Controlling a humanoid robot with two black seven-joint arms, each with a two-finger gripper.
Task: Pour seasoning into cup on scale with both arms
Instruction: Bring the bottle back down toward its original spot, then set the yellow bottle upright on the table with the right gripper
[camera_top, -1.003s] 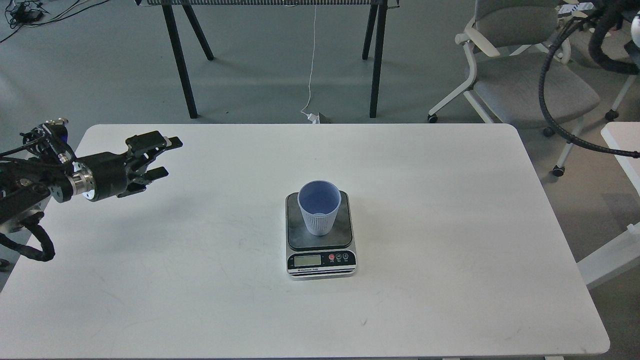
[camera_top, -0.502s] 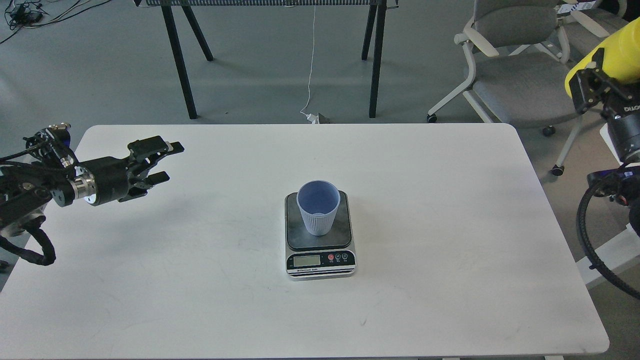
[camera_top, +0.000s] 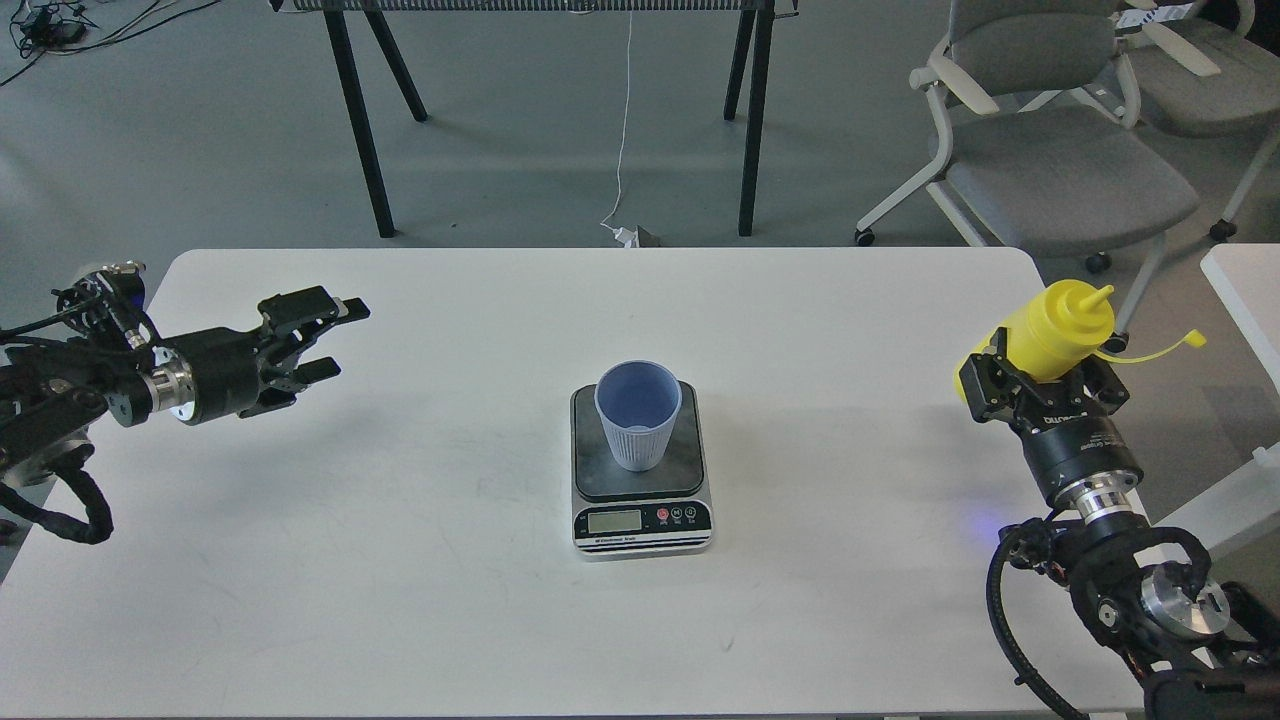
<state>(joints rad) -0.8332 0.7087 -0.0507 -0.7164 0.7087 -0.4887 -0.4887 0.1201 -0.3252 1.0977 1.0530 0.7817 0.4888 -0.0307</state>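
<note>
On the white table (camera_top: 400, 560), right pincer (camera_top: 1040, 375) grips the seasoning (camera_top: 1055, 325); left pincer (camera_top: 325, 340) gapes empty.

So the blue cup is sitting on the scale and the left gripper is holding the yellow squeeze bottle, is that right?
Not quite. The head view shows the right gripper holding the yellow squeeze bottle; the left gripper is open and empty. The blue cup does sit on the scale.

The right black two-finger gripper (camera_top: 1040, 385), seen a second ago only as cables at the upper right corner, has swung down over the right edge of the white desk (camera_top: 850, 600), carrying the yellow cylindrical plastic squeeze bottle (camera_top: 1055, 325) upright, apparently clamped low on its body. The left black two-finger gripper (camera_top: 325, 340) has drifted slightly lower.
</note>
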